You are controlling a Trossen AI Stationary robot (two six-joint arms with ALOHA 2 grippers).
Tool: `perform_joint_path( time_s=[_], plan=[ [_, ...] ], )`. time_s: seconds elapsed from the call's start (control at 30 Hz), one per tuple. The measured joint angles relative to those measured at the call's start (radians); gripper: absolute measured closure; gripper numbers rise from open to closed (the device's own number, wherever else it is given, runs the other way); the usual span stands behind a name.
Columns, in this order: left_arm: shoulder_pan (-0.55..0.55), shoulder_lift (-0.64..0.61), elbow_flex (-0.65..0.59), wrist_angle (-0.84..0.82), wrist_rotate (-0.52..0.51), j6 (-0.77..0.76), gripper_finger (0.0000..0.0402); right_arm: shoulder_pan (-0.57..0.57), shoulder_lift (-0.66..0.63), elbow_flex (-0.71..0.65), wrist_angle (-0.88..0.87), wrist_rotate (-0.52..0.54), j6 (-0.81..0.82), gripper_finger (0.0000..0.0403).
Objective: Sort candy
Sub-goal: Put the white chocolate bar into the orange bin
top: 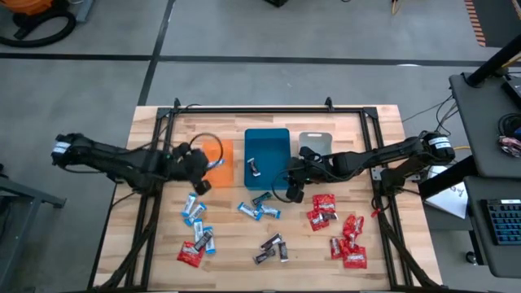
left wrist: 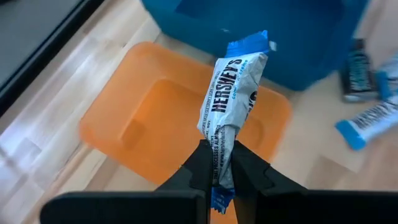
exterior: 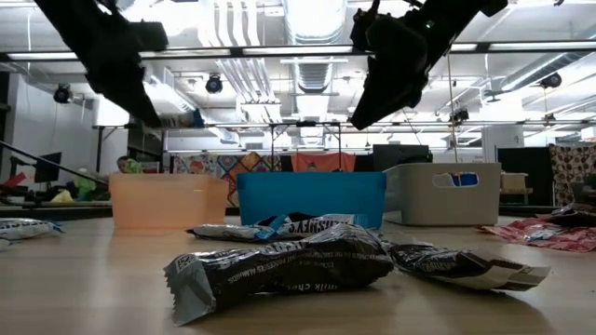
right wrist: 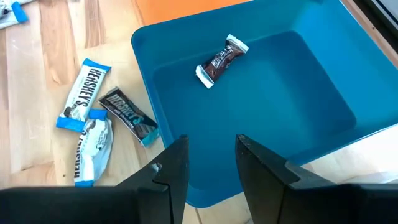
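Observation:
My left gripper (left wrist: 219, 154) is shut on a blue-and-white candy (left wrist: 233, 87) and hangs over the orange tray (left wrist: 137, 127), near its left edge. My right gripper (right wrist: 211, 158) is open and empty, above the teal tray (right wrist: 298, 106) at its near right corner (top: 293, 185). One dark brown candy (right wrist: 221, 59) lies flat on the teal tray's floor. Loose candies lie on the table in front of the trays: blue-and-white ones (top: 194, 212), dark ones (top: 273, 248) and red ones (top: 346, 240). My left gripper pinches the blue-and-white candy between its two fingers near one end of the wrapper (left wrist: 221, 169). A short blue tail pokes out behind the fingers. The rest of the candy sticks out forward past the fingertips, lifted clear above the orange tray.
A grey tray (top: 316, 140) stands to the right of the teal one. A dark metal frame (top: 244, 108) runs around the table's far and side edges. More blue-and-white and dark candies (right wrist: 93, 121) lie just in front of the teal tray's near edge.

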Motion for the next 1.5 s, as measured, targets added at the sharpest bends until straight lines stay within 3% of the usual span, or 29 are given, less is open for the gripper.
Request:
perform_joint_path(
  time_s=[0.17, 0.33, 1.2, 1.5],
  plan=[
    [0.144, 0.018, -0.049, 0.063, 0.106, 0.122, 0.0389, 0.000, 0.000, 0.000, -0.015, 0.000, 0.023, 0.0285],
    [0.207, 0.034, -0.068, 0.063, 0.120, 0.158, 0.0389, 0.000, 0.000, 0.000, -0.050, 0.000, 0.054, 0.0292],
    [0.275, 0.147, -0.058, 0.138, 0.094, 0.265, 0.0387, 0.000, 0.000, 0.000, -0.045, 0.002, 0.060, 0.0300],
    [0.276, 0.201, -0.058, 0.138, 0.094, 0.244, 0.0328, 0.000, 0.000, 0.000, -0.045, 0.002, 0.060, 0.0305]
  ],
)
